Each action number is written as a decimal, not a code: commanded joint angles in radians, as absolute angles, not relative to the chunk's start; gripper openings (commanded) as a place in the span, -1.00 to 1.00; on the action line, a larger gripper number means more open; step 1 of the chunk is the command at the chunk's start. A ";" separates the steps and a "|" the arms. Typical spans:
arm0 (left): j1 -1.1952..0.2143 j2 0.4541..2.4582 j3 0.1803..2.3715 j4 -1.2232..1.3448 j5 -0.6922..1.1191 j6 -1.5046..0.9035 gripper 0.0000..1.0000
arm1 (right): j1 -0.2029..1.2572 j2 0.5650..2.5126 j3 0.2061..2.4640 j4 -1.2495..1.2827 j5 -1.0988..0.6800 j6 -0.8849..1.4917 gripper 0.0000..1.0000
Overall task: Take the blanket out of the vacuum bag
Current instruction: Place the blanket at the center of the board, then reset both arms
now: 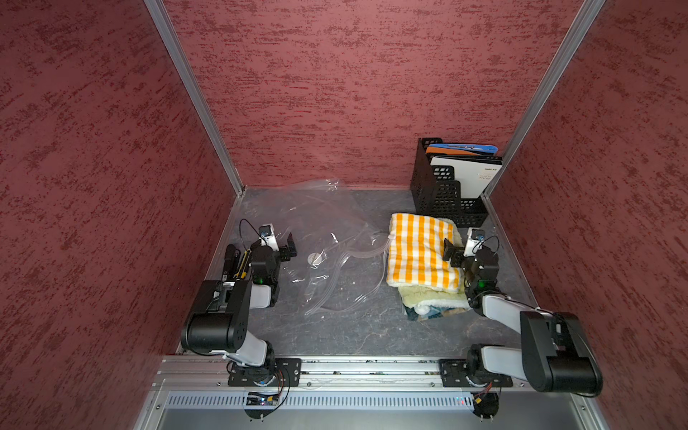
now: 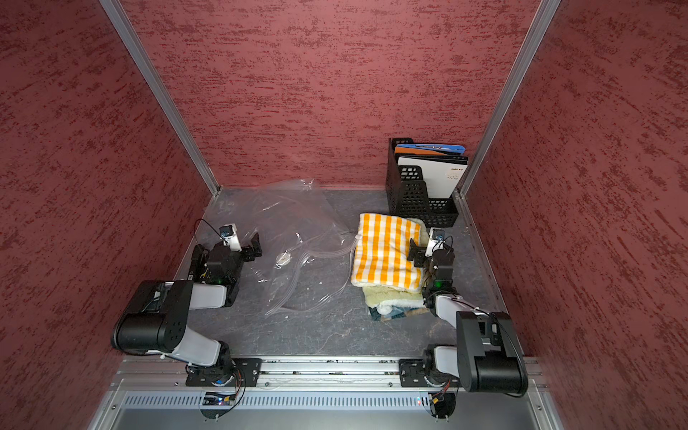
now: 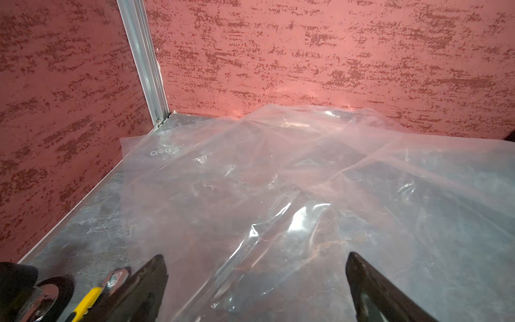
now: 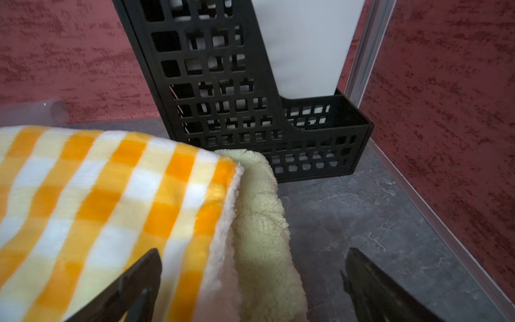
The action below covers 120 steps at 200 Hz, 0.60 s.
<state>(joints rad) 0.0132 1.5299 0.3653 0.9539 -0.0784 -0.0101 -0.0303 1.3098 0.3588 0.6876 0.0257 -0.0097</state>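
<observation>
The vacuum bag (image 1: 316, 223) (image 2: 290, 223) lies flat and crinkled on the left half of the table, its round white valve (image 1: 315, 258) facing up, and nothing shows inside it. The blanket (image 1: 419, 253) (image 2: 383, 253), orange-and-white checked, sits folded outside the bag on the right, on top of pale yellow fleece (image 4: 259, 223). My left gripper (image 1: 288, 246) (image 3: 256, 256) stands open over the bag's left edge (image 3: 278, 181), holding nothing. My right gripper (image 1: 451, 253) (image 4: 253, 251) is open over the right edge of the blanket (image 4: 97, 209), not pinching it.
A black mesh file holder (image 1: 450, 193) (image 4: 223, 97) with folders stands in the back right corner, just behind the blanket. Black and yellow hand tools (image 1: 238, 262) (image 3: 86, 301) lie along the left wall beside my left arm. Red walls enclose three sides.
</observation>
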 commanded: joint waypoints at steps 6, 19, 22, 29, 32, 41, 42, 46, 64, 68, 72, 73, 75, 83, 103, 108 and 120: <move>0.022 1.531 0.370 0.909 -0.049 -0.010 0.99 | -0.020 1.348 0.438 0.593 -0.050 -0.107 0.98; 0.022 1.528 0.370 0.902 -0.048 -0.009 0.99 | -0.020 1.336 0.424 0.609 -0.048 -0.101 0.97; 0.022 1.527 0.370 0.903 -0.048 -0.010 0.99 | -0.021 1.330 0.417 0.616 -0.044 -0.095 0.98; 0.022 1.533 0.368 0.916 -0.050 -0.011 0.99 | -0.021 1.315 0.392 0.646 -0.047 -0.084 0.98; 0.022 1.533 0.368 0.916 -0.049 -0.010 0.99 | -0.021 1.310 0.381 0.663 -0.054 -0.079 0.98; 0.022 1.529 0.370 0.904 -0.048 -0.009 0.99 | -0.021 1.298 0.355 0.715 -0.076 -0.044 0.98; 0.022 1.529 0.370 0.905 -0.048 -0.010 0.99 | -0.021 1.297 0.353 0.722 -0.080 -0.041 0.98; 0.022 1.530 0.370 0.911 -0.049 -0.010 0.99 | -0.020 1.295 0.342 0.752 -0.101 -0.041 0.98; 0.021 1.529 0.370 0.909 -0.049 -0.010 0.99 | -0.018 1.354 0.334 0.831 -0.094 -0.015 0.98; 0.022 1.532 0.369 0.911 -0.050 -0.011 0.99 | -0.018 1.396 0.318 0.905 -0.100 -0.012 0.98; 0.022 1.530 0.369 0.911 -0.049 -0.009 0.99 | -0.016 1.443 0.304 0.979 -0.107 -0.016 0.98; 0.022 1.531 0.370 0.911 -0.049 -0.009 0.99 | -0.015 1.462 0.302 0.997 -0.106 -0.018 0.98; 0.022 1.531 0.370 0.910 -0.049 -0.009 0.99 | -0.014 1.496 0.295 1.027 -0.106 -0.018 0.98; 0.021 1.531 0.370 0.910 -0.050 -0.009 0.99 | -0.007 1.582 0.269 1.191 -0.101 -0.021 0.98; 0.018 1.531 0.370 0.908 -0.053 -0.005 0.99 | 0.000 1.534 0.265 1.114 -0.054 -0.017 0.98; 0.018 1.531 0.370 0.910 -0.054 -0.005 0.99 | 0.000 1.553 0.270 1.136 -0.054 -0.019 0.98; 0.016 1.532 0.370 0.909 -0.055 -0.005 0.99 | 0.000 1.530 0.330 0.994 -0.031 -0.009 0.98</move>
